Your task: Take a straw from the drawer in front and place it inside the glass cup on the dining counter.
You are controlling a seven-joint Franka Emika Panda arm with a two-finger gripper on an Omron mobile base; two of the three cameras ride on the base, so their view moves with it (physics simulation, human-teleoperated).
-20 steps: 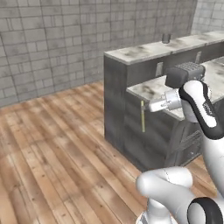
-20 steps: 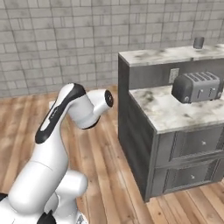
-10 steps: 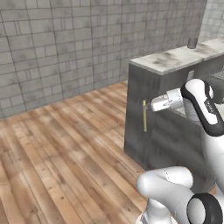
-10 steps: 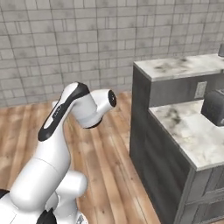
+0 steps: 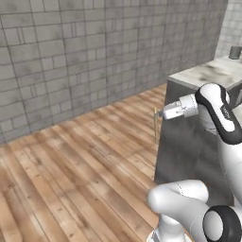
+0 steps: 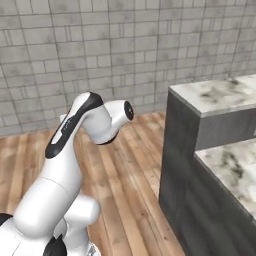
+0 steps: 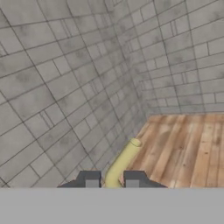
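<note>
Straw [image 7: 122, 164] pinched between the nearly closed claw [image 7: 111, 180] fingertips, hanging off the dining table's [image 5: 208, 75] near corner. Glass cup [image 5: 235, 52] sits well beyond, partway along the slab. Risk: thin stick pivots in the grip and misses the rim.

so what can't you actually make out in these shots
- glass cup: left base view, tiny at the far right edge on the dining counter; its inside can't be seen.
- straw: hand view, lower end hidden between the hand's fingertips; left base view shows it only as a thin line.
- dining counter: both base views, cut off by the right edge.
</note>
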